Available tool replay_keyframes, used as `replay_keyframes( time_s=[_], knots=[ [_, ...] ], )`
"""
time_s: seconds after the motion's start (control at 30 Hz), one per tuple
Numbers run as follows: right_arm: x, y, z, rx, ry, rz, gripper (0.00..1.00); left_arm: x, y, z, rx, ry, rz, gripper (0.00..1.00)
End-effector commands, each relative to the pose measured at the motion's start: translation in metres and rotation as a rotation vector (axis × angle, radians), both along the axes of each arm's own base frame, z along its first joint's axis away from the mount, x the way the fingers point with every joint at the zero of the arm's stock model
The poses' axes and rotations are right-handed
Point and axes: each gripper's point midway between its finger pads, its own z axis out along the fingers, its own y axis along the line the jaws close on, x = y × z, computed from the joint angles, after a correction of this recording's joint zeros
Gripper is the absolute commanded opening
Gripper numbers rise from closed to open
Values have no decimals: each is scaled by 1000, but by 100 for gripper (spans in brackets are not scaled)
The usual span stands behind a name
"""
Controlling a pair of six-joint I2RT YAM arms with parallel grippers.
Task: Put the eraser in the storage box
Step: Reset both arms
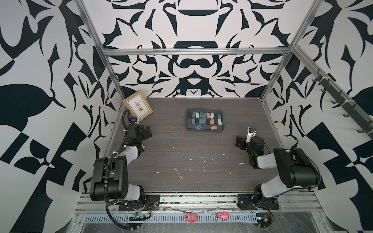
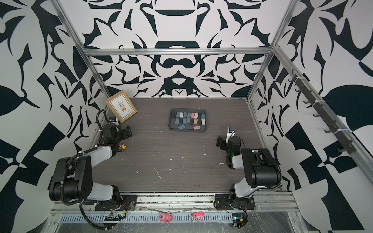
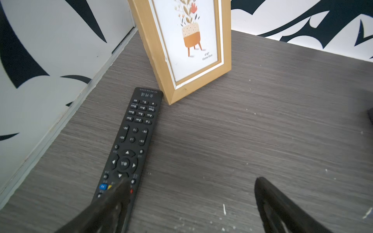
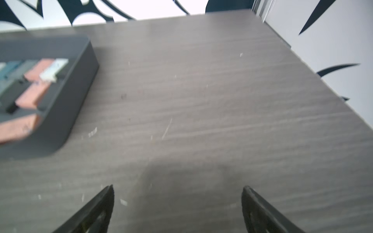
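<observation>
Storage box (image 1: 204, 131): holds all visible erasers (image 1: 213, 127). Left tool (image 3: 192, 180), right tool (image 4: 177, 187): spread wide, empty, still moving.

Dark grey storage box (image 1: 204, 130); tan picture frame (image 1: 138, 106); black remote (image 3: 131, 141).

Shallow dark grey storage box (image 1: 204, 131), lying flat, coloured erasers (image 1: 208, 115) inside

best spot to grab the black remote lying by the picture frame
I'd grip the remote across its narrow width near the middle, coming down from above. It lies flat, buttons up, on the table, long and slim, so its long side edges suit the jaws; one end sits near a corner of the picture frame.
</observation>
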Motion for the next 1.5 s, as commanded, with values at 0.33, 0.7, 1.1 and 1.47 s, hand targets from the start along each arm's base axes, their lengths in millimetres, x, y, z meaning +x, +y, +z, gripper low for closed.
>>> replay_keyframes(
  time_s=[0.33, 0.7, 1.1, 1.47],
  knots=[
    [27, 1, 36, -51, -104, -21, 99, 1, -30, -4, 70, -175, -111, 99],
    [27, 3, 37, -58, -106, -11, 99, 0, -33, -4, 76, -190, -121, 99],
    [31, 19, 35, -102, -80, 61, 99, 1, -32, -2, 76, -204, -116, 99],
    [30, 18, 36, -95, -89, 55, 99, 1, -32, -2, 78, -205, -115, 99]
  ],
)
